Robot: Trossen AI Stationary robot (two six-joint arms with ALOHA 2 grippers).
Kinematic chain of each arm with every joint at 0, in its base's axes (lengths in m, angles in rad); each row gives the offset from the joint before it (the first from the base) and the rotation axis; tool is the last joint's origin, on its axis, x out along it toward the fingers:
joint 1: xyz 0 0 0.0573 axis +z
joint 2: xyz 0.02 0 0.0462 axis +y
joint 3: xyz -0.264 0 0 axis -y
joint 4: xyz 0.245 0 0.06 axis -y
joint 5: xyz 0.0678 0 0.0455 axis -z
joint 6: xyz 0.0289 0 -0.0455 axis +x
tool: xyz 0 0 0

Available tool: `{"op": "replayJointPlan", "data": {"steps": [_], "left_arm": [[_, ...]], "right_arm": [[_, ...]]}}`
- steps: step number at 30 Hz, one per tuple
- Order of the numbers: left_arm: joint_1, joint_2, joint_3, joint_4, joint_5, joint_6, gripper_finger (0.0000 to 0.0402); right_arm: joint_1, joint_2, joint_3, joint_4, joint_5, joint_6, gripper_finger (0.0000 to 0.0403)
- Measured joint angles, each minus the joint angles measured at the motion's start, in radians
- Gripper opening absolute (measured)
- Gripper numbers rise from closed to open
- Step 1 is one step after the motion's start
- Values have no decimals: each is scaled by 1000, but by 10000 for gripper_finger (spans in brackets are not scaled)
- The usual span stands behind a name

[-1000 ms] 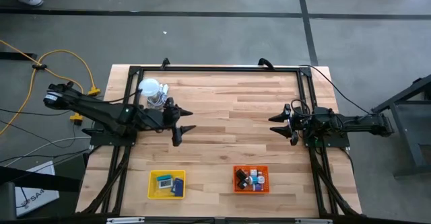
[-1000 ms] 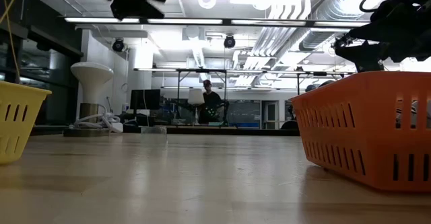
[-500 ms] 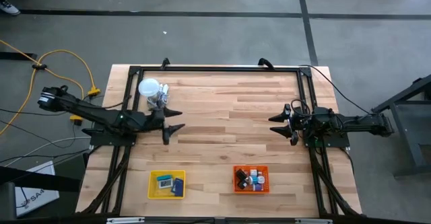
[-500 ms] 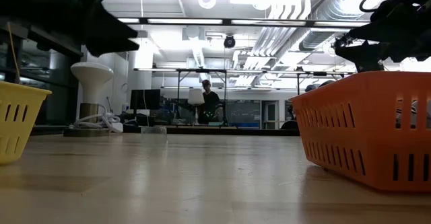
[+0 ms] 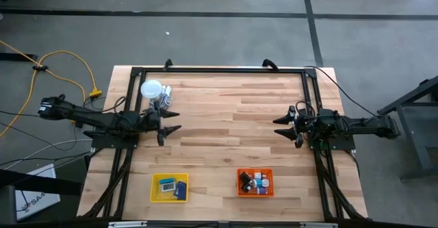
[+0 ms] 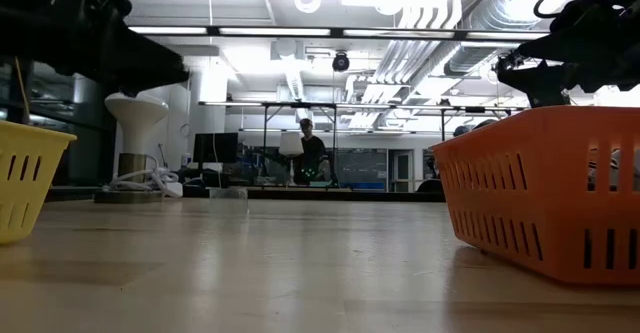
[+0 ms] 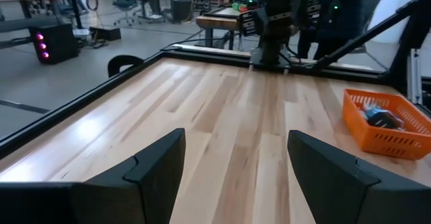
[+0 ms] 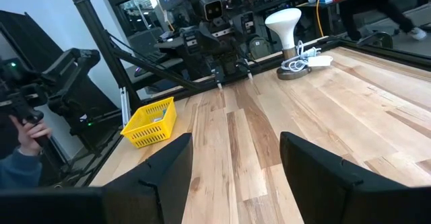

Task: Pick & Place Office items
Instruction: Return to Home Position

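We see open wood across the worktop (image 5: 226, 111) between the arms. The left hand (image 5: 172, 120) and right hand (image 5: 276, 127) hover near opposite edges, both spread and facing inward. The office items (image 5: 256, 183) lie in the orange tray (image 5: 239, 182) and yellow tray (image 5: 153, 188).

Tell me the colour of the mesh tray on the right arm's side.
Orange. The tray shows it best in the low view, where its slotted wall fills the right side.

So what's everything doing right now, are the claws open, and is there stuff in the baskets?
left gripper: open, empty, over the table's left side.
right gripper: open, empty, over the right side.
orange tray: upright, holding several office items.
yellow tray: upright, holding a few more.
white globe: standing upright by the left arm.
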Motion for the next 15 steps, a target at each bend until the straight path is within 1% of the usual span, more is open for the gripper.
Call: {"op": "replayJointPlan", "data": {"steps": [9,15], "left_arm": [[32,-118,-78,3,21,2,254],[34,-144,-87,-3,22,18,254]], "right_arm": [[0,0,0,0,0,0,210],[0,0,0,0,0,0,210]]}}
